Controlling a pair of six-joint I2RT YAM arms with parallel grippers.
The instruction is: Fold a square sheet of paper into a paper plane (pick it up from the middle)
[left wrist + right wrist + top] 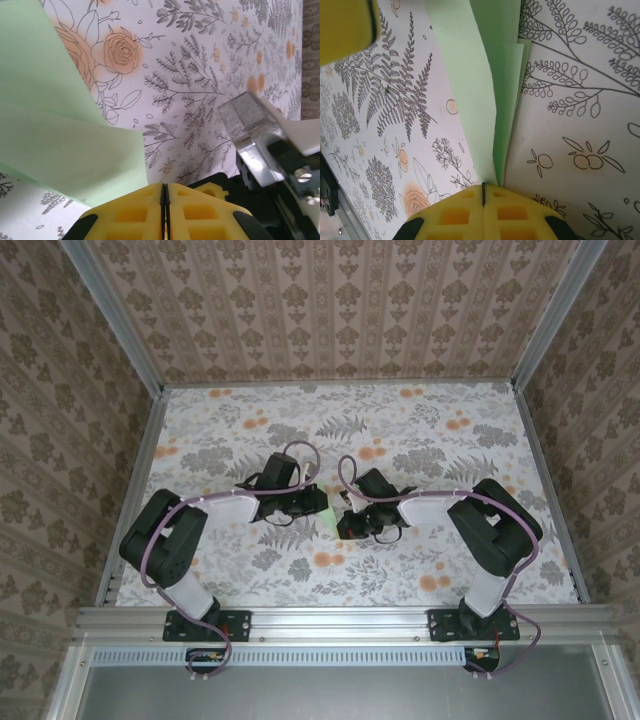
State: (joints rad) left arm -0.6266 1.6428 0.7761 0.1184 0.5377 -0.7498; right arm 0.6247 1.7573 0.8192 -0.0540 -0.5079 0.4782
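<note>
Yellow pads of the right gripper (483, 189) are pressed together on the lower end of the folded green paper (487, 90). Its layers rise from the seam and are cut off at the top edge. The left gripper (164, 190) has its pads slightly apart; the paper's corner ends just beside them, and contact cannot be told. From above, both wrists cover all but a green sliver at the middle of the table (420, 430).
</note>
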